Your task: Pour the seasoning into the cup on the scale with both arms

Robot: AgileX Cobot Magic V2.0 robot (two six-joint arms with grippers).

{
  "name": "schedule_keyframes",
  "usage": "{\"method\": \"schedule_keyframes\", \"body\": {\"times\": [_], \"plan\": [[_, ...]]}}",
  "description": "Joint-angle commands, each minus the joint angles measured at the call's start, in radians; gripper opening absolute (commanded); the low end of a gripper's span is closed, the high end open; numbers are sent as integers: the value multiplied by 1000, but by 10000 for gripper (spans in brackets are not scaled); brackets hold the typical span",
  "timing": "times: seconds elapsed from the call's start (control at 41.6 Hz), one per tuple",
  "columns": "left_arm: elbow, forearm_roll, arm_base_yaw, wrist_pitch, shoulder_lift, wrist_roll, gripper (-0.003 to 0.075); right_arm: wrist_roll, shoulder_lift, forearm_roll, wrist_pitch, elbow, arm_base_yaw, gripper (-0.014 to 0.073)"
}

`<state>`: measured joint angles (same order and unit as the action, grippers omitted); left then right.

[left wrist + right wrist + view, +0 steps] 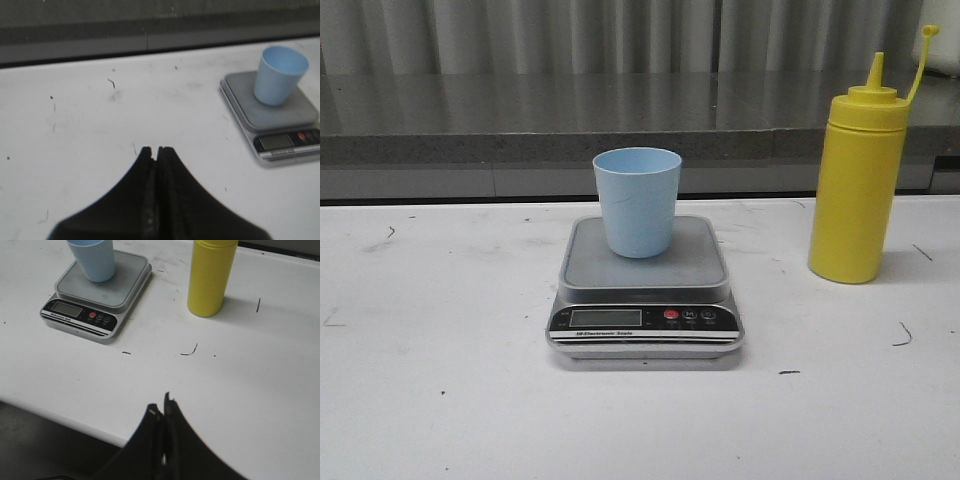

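A pale blue cup (637,201) stands upright on the steel plate of the silver scale (645,300) at the table's middle. The yellow seasoning bottle (857,185) stands upright to the right of the scale, its tethered cap hanging off the nozzle. No arm shows in the front view. My left gripper (156,149) is shut and holds nothing, well left of the scale (280,120) and cup (278,74). My right gripper (161,402) is shut and holds nothing, near the table's front edge, short of the bottle (210,276) and the scale (95,295).
The white table (440,340) carries a few dark scuff marks. A grey ledge (520,115) and wall run along its back. The table's front edge (50,412) drops to a dark floor beside the right gripper.
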<state>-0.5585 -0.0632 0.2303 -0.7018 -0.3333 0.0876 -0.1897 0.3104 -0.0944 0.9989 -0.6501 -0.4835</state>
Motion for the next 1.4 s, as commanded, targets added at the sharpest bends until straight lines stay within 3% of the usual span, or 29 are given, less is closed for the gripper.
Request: {"method": "schedule_keyframes", "body": {"times": [0.0,0.265,0.578,0.722,1.372], "plan": [[91,22,-45,286,52,3,-20,13,9,-3,-63,-34,0,-69],[401,53,-167,613,205,3,-20,13,9,-3,-63,-34,0,-69],[591,74,-269,772,355,3,-20,13,9,-3,-63,-34,0,-69],[587,74,-269,719,356,3,-20,13,9,-3,-60,-34,0,-69],[587,74,-217,719,356,3,-20,13,9,-3,-59,-34,0,-69]]}}
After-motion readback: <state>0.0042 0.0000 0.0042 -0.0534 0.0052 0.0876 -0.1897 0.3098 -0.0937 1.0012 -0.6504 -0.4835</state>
